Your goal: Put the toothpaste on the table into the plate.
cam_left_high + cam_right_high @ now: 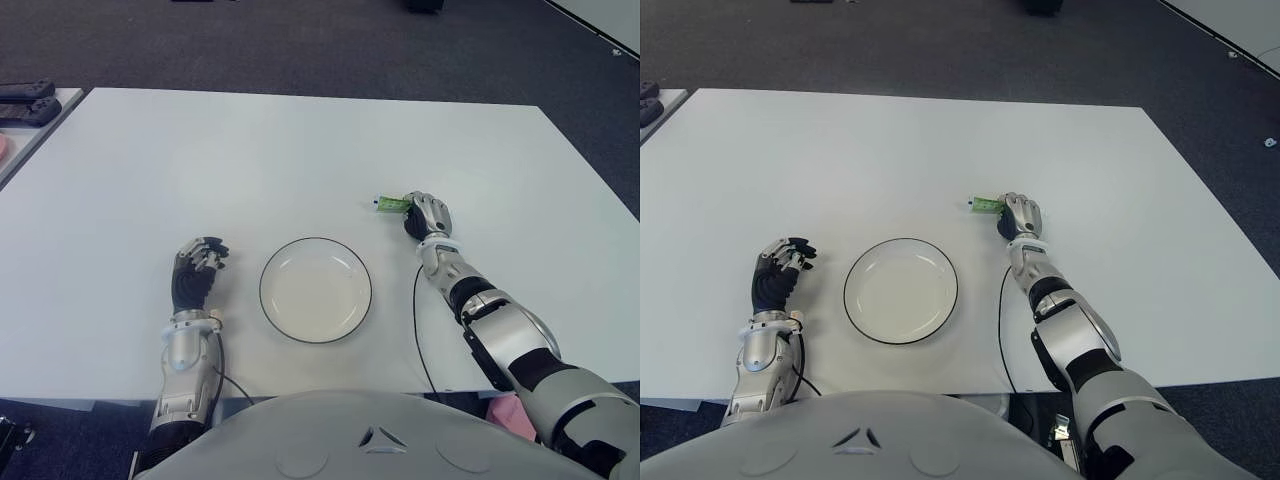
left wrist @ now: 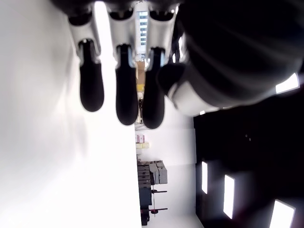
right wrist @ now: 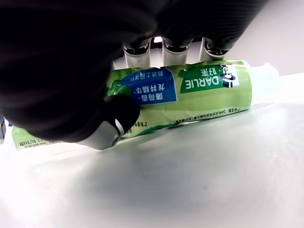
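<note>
Right of the plate [image 1: 316,290], right hand [image 1: 428,215] fingers [image 3: 137,52] clamp the green DARLIE toothpaste tube [image 3: 190,97] lying on the counter [image 1: 300,160]; left hand [image 1: 198,262] curled, holding nothing.

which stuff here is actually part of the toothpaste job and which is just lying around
Part of the job:
- toothpaste, green tube on the table, right of the plate
- plate, white, nothing in it
- right hand, fingers closed around the tube

Just there:
- left hand, left of the plate, fingers curled, holding nothing
- dark controllers on the side table at far left
</note>
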